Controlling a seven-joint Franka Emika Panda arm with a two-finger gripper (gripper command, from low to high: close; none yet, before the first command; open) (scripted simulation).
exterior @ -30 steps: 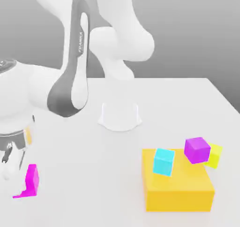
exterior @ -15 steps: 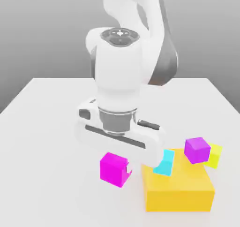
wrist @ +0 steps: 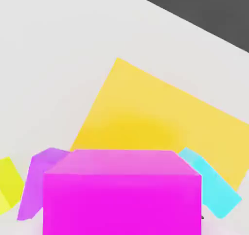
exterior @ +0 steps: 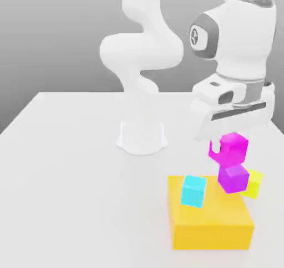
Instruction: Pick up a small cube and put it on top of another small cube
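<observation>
Swung across from the exterior view's left, the gripper (exterior: 228,148) now hangs above the yellow-orange block (exterior: 211,220), fingers pinching the small cube (exterior: 233,145). Directly beneath the fingers sits another small cube (exterior: 233,177), just under the held one; a cyan cube (exterior: 193,190) and a yellow cube (exterior: 254,183) flank it.

In the hand view the small cube (wrist: 121,193) runs off the picture's edge and covers much of the purple cube (wrist: 41,178) and cyan cube (wrist: 211,185) behind it. The yellow cube (wrist: 7,188) is also cut by the edge. In the exterior view one of the pincer's fingertips hides part of the small cube (exterior: 233,147), while the purple cube (exterior: 234,178) hides part of the yellow cube (exterior: 254,184).
</observation>
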